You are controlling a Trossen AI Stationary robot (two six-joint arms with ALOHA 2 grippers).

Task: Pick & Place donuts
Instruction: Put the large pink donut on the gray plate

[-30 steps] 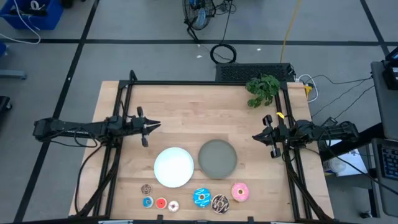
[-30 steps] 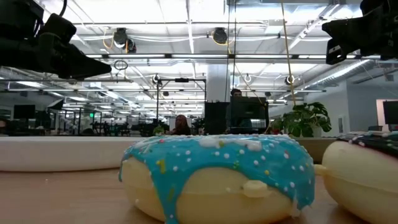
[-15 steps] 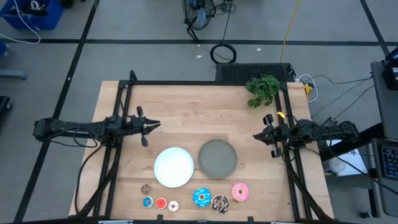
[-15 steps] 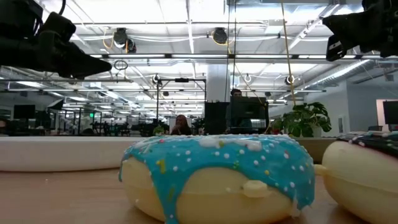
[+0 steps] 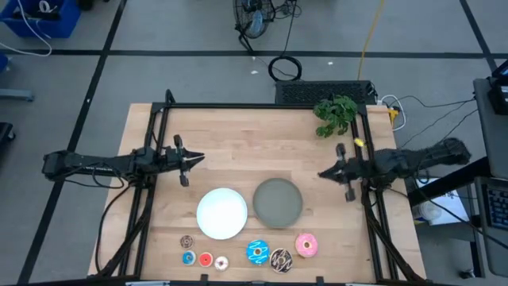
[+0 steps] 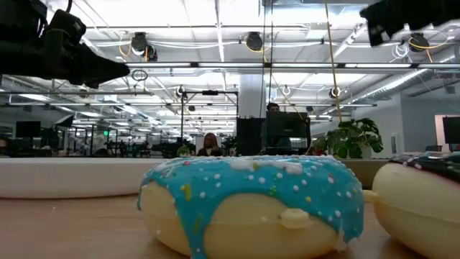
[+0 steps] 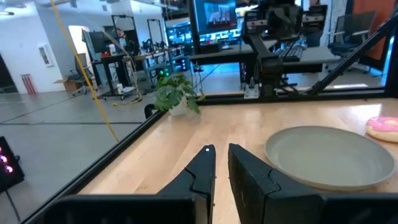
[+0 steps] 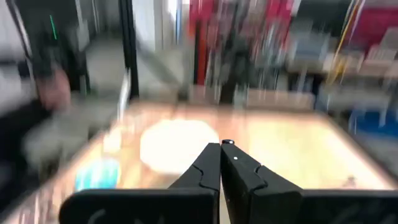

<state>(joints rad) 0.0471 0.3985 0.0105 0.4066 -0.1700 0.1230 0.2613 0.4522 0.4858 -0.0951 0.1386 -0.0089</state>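
Seven toy donuts lie flat in a row near the table's near edge: pink (image 5: 306,245), blue sprinkled (image 5: 257,253), dark brown drizzled (image 5: 281,260), and tiny brown (image 5: 187,241), blue (image 5: 188,257), red (image 5: 205,260) and white (image 5: 221,263). The low view shows the blue sprinkled donut (image 6: 251,208) close up, the dark brown one (image 6: 424,205) beside it. My left gripper (image 5: 198,159) (image 7: 221,151) hovers over the table's left part, shut but for a slit, holding nothing. My right gripper (image 5: 321,173) (image 8: 222,145) hovers over the right part, shut and empty.
A white plate (image 5: 222,213) and a grey plate (image 5: 278,200) sit side by side between the grippers and the donut row. A small green plant (image 5: 335,114) stands at the far right corner. Bare wood lies across the table's far half. Black frame rails run along both sides.
My right gripper has risen and shifted slightly toward the table's left, staying shut; its wrist view is blurred by the motion. The left arm and the donuts have kept still.
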